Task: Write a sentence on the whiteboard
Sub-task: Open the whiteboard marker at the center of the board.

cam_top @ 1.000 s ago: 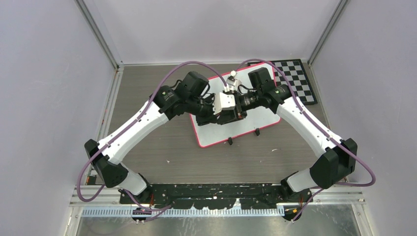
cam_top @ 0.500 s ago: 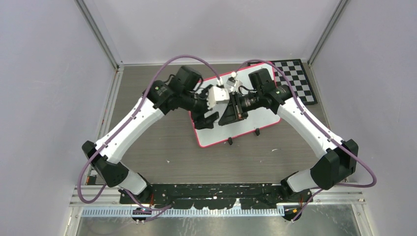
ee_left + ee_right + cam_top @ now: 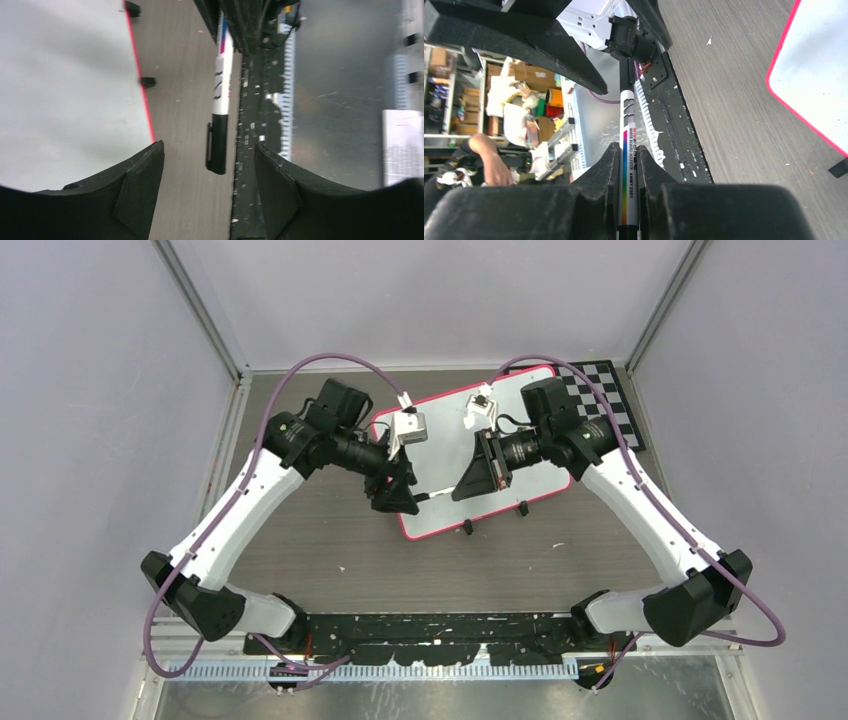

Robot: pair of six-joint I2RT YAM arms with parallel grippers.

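The whiteboard [image 3: 440,445] lies flat on the table under both grippers, with its pink-red rim and two black clips [image 3: 467,527] on the near edge. No sentence is in view on it. A white whiteboard marker [image 3: 629,125] with a rainbow stripe and a black capped end [image 3: 216,150] is gripped by my right gripper [image 3: 628,147], which is shut on its barrel. In the top view the right gripper [image 3: 460,488] holds the marker level above the board's near left part. My left gripper [image 3: 405,492] faces it, open; the capped end hangs between and just beyond its fingers [image 3: 142,180], touching neither.
A black-and-white checkerboard [image 3: 605,395] lies at the back right corner beside the whiteboard. Grey walls close the table on three sides. The black rail of the arm bases [image 3: 440,630] runs along the near edge. Bare wood table [image 3: 330,540] shows left of the board.
The left gripper let go of the marker, opened and drew back to the left. The right gripper closed on the marker and keeps it, shifted slightly right.
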